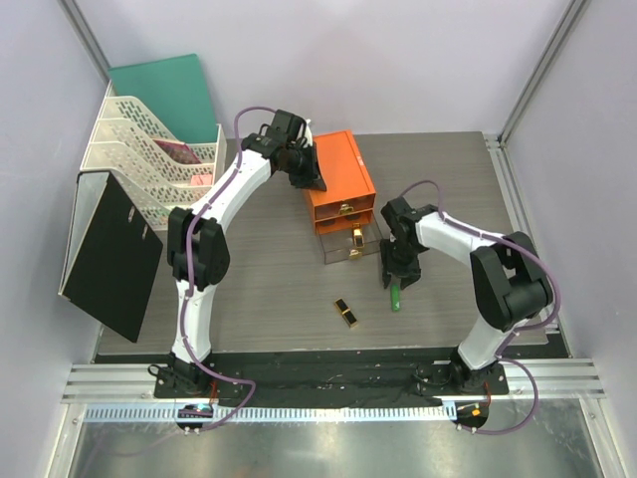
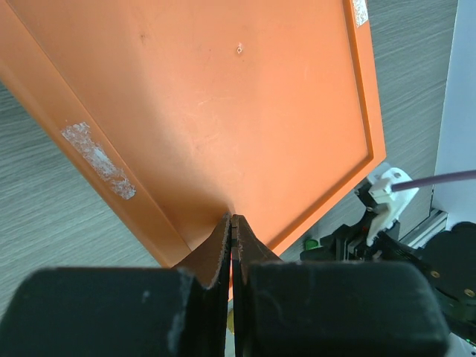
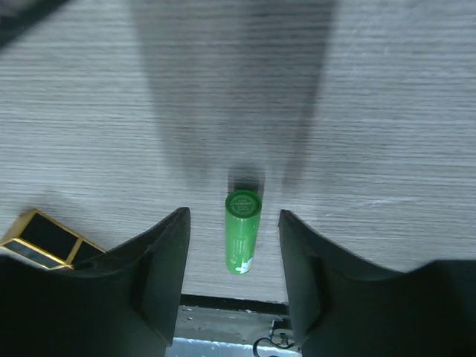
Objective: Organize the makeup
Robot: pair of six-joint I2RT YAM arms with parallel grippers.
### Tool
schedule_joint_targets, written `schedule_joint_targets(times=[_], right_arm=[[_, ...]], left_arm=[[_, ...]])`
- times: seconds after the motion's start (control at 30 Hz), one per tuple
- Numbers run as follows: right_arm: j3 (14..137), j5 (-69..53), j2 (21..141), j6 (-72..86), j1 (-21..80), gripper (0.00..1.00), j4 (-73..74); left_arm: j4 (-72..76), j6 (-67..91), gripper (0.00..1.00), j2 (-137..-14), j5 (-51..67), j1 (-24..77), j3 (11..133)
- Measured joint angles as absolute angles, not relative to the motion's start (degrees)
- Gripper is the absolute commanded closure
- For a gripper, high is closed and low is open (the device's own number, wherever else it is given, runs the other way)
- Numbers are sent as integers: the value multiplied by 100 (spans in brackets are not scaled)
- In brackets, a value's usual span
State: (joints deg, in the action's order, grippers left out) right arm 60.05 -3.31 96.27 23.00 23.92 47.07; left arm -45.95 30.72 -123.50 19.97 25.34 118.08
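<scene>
A small green tube [image 1: 395, 298] lies on the table; in the right wrist view the green tube [image 3: 242, 232] lies between my open fingers, untouched. My right gripper [image 1: 394, 280] hovers open just above it. A black-and-gold lipstick case [image 1: 345, 313] lies on the table to the left, its corner showing in the right wrist view [image 3: 46, 239]. My left gripper [image 1: 308, 180] is shut and empty, its tips [image 2: 233, 221] resting on the top of the orange drawer box [image 2: 223, 111]. No peach bottles show.
The orange drawer box [image 1: 338, 182] stands mid-table with a clear drawer [image 1: 350, 244] pulled out toward the front. A white file rack [image 1: 149, 154], a green folder [image 1: 169, 95] and a black binder [image 1: 109, 254] stand at the left.
</scene>
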Motion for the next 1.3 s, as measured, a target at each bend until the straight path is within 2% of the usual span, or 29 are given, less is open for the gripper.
schedule_joint_targets(times=[0.1, 0.13, 0.2, 0.23, 0.53, 0.9, 1.17, 1.27, 1.3], right_arm=[[5959, -377, 9784, 2349, 2392, 76, 4724], [5933, -392, 9850, 2390, 2392, 89, 4727], [5911, -438, 9891, 2427, 2388, 98, 4768], [5907, -443, 9889, 2445, 2388, 99, 4775], [6014, -268, 9614, 2467, 2388, 99, 4847], [7424, -220, 9194, 2541, 2383, 99, 4456], [8318, -316, 9992, 2740, 2349, 99, 4001], [8490, -399, 10377, 2808, 2349, 87, 3903], [8512, -423, 10464, 2821, 2349, 69, 3887]], left_arm=[[-4595, 3057, 100, -12350, 1997, 2534, 11808], [-4595, 3055, 100, -12350, 1997, 2536, 11808], [-4595, 3052, 100, -12350, 1999, 2534, 11808], [-4600, 3052, 100, -12350, 1997, 2534, 11808], [-4598, 3048, 100, -12350, 2001, 2534, 11808], [-4602, 3037, 100, -12352, 1999, 2534, 11815], [-4615, 3041, 100, -12366, 1999, 2534, 11839], [-4637, 3039, 100, -12376, 1999, 2534, 11863], [-4646, 3039, 100, -12381, 1997, 2534, 11872]])
